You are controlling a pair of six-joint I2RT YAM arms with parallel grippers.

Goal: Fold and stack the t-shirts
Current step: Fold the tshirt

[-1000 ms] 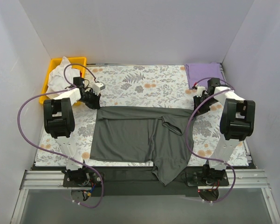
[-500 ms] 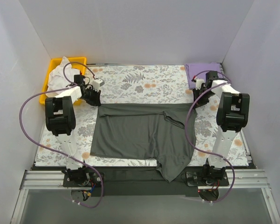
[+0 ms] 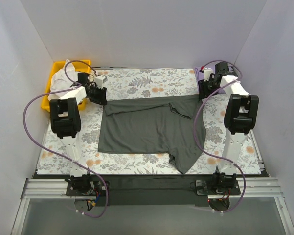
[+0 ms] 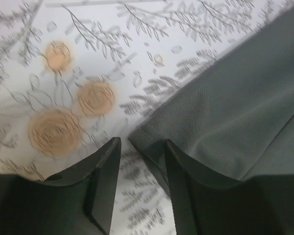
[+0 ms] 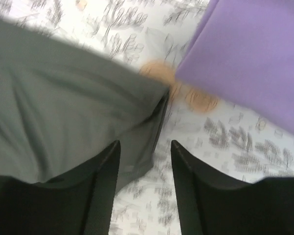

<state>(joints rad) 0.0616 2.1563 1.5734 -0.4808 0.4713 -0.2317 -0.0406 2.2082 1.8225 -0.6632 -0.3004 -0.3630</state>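
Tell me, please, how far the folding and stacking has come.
Done: the lavender t-shirt looks folded at the far right. In hand: the grey t-shirt lies spread, unfolded, with the left tool and right tool at its far corners. Left: fold the grey one and stack both.

A corner of the grey t-shirt (image 5: 63,98) lies beyond the fingertips of the parted gripper (image 5: 144,147), near the purple t-shirt (image 5: 254,54).
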